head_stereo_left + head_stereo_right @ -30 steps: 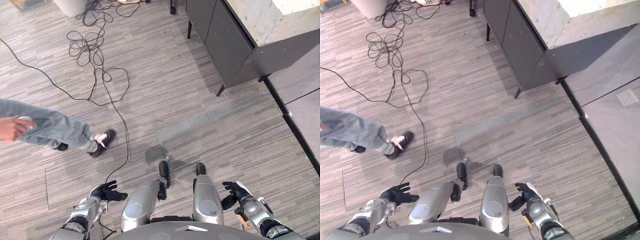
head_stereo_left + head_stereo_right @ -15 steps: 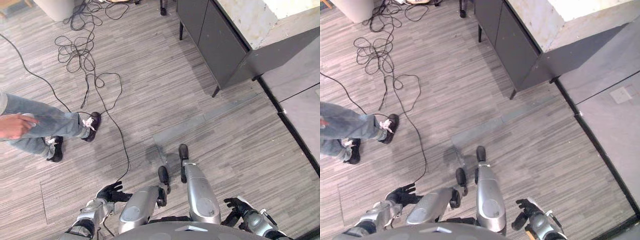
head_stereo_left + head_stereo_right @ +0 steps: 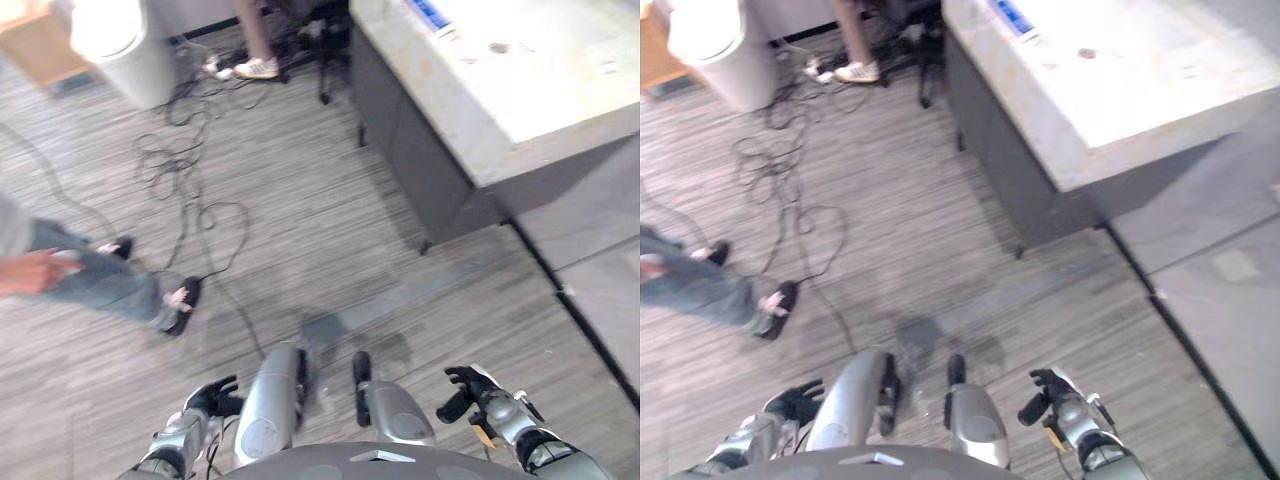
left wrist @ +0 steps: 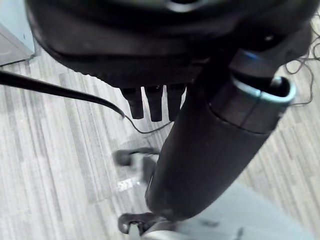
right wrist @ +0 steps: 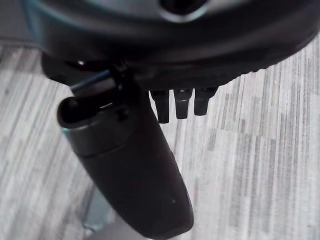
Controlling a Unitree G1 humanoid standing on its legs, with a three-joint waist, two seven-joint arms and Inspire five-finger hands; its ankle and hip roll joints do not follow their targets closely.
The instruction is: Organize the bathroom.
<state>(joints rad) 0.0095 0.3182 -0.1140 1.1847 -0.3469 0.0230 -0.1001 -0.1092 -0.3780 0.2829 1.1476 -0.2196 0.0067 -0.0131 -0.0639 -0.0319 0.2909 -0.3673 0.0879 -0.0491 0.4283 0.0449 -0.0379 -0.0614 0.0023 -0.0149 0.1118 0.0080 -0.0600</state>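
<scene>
A grey wood-grain plank floor (image 3: pixel 330 220) is seen across most of the head views, laid in narrow streaked strips; to the right it is bordered by a dark edging strip and smoother pale grey panels (image 3: pixel 600 290). At the upper right stands a large cabinet with a pale, mottled stone-like slab top (image 3: pixel 500 70) and flat dark grey fronts (image 3: pixel 420 170) raised on thin legs. A small blue-printed flat item (image 3: pixel 430 12) lies near the far edge of that top; what it is cannot be told. No other bathroom article can be made out, and nothing is carried in either hand.

At the upper left a pale cylindrical bin (image 3: pixel 125 50) with smooth walls is seen, with a light wooden box-like piece (image 3: pixel 35 40) just beside it. Thin black cables (image 3: pixel 175 160) are tangled in loops on the floor between the bin and a person in blue jeans (image 3: pixel 95 280) at the left edge, whose hand (image 3: pixel 35 272) is closed round a small white object. Another person's light shoe (image 3: pixel 258 68) is seen near the top.

The dark left hand (image 3: pixel 212 398) hangs low at the lower left, its fingers loosely spread and empty. The dark right hand (image 3: pixel 468 388) hangs at the lower right, fingers likewise relaxed and holding nothing.
</scene>
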